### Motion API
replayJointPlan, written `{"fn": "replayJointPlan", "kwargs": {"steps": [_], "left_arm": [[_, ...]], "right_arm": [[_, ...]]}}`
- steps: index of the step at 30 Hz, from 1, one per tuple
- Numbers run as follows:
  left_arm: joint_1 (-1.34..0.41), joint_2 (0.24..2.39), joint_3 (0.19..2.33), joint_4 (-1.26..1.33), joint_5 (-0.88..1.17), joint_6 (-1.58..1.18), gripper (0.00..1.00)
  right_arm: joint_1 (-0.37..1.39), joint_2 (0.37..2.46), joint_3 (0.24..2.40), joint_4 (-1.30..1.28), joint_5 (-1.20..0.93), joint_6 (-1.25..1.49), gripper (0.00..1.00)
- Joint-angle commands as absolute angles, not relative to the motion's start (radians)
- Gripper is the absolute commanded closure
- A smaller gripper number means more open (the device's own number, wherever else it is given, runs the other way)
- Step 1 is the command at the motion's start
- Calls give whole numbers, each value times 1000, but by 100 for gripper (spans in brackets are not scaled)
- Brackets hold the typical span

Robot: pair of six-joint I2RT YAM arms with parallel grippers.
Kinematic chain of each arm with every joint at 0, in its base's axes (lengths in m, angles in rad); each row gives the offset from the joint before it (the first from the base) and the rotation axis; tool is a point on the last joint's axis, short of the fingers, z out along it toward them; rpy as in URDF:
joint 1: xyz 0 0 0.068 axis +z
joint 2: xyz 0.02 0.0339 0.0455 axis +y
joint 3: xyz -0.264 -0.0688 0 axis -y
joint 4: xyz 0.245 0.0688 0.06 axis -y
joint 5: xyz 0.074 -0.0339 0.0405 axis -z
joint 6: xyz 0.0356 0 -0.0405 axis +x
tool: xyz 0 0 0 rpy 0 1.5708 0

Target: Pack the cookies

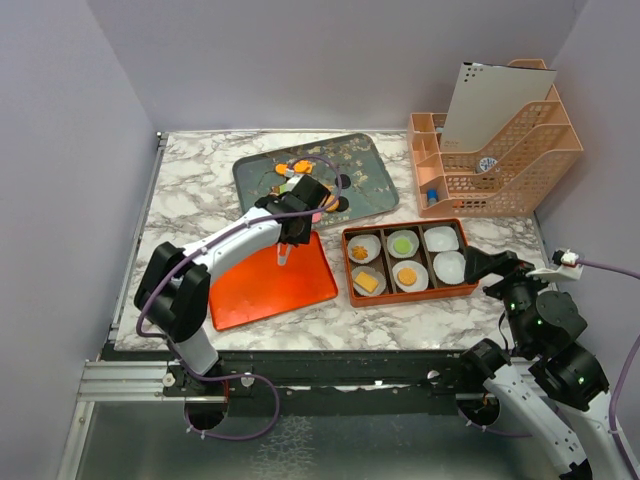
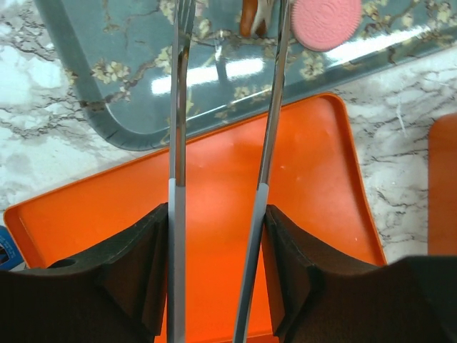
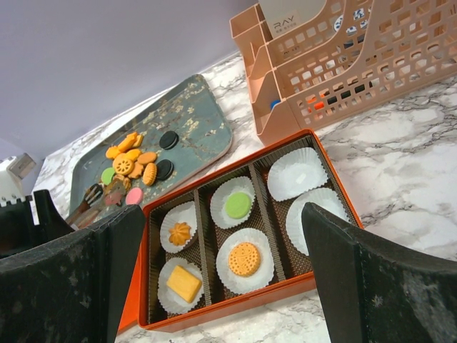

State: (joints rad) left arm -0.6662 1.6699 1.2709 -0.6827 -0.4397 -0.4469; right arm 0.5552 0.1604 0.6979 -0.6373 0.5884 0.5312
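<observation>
1. done: the orange box [image 1: 400,226] has six white paper cups, and four are filled. they hold a flower-shaped cookie [image 3: 179,232], a yellow square cookie [image 3: 183,283], a green cookie [image 3: 238,206] and a round orange cookie [image 3: 245,259].
2. left: the two empty cups [image 3: 296,174] at the box's far right end hold nothing, so the packing looks about two thirds done.
3. supply: the loose cookies [image 3: 136,164] lie in a cluster on the teal tray [image 1: 370,185], well apart from the box. they are mostly orange, with black, green and pink ones among them.
4. left gripper [image 2: 218,243]: clamped on a pair of metal tongs [image 2: 176,143], whose arms stand apart. it hangs over the edge where the flat orange tray [image 1: 270,285] meets the teal tray, and the tong tips reach into the cluster. a pink cookie [image 2: 327,21] lies just beside the right tong arm, outside the pair. something orange shows between the tips, but i cannot tell whether it is pinched.
5. right gripper [image 3: 225,214]: fingers spread wide, holding nothing, just beside the box's right end.
6. judgement: the step in hand looks like picking a fifth cookie.
</observation>
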Motion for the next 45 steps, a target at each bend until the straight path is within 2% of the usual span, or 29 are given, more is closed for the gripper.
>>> {"fn": "replayJointPlan", "kwargs": {"steps": [1,11,38,45], "left_arm": [[-619,1599,1255,-686,-457,-458,48],[-610,1549,1220,-650,-285,-462,48],[-548,1512,1156,-711,-242,-424,44],[-548,1521,1152,-725,-238,-413,49]], "right_arm": [[554,146,681,-627,575,523,0],[554,141,681,-627,574,523,0],[554,133,681,-627,574,523,0],[554,133,682,-626,575,524,0]]}}
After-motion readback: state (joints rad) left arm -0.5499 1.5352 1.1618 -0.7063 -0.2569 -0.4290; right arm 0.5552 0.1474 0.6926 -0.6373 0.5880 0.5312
